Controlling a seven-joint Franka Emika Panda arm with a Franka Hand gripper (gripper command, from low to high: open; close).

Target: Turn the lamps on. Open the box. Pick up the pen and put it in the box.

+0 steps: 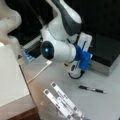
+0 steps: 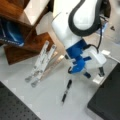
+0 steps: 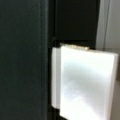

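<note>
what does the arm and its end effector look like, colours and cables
The arm is glossy white with rounded links and black bands at the joints. In a front view one joint cap is black with a small blue light. A bright blue mount sits at the wrist, where a black cable loops. The end effector has dark fingers.

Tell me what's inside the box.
Nothing can be seen inside: the box has its black lid down, hiding the interior. The pen lies outside on the table, and the gripper is beside the box's edge.

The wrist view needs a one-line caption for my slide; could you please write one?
Wrist camera close on the closed black box and its pale latch; gripper not visible.
</note>
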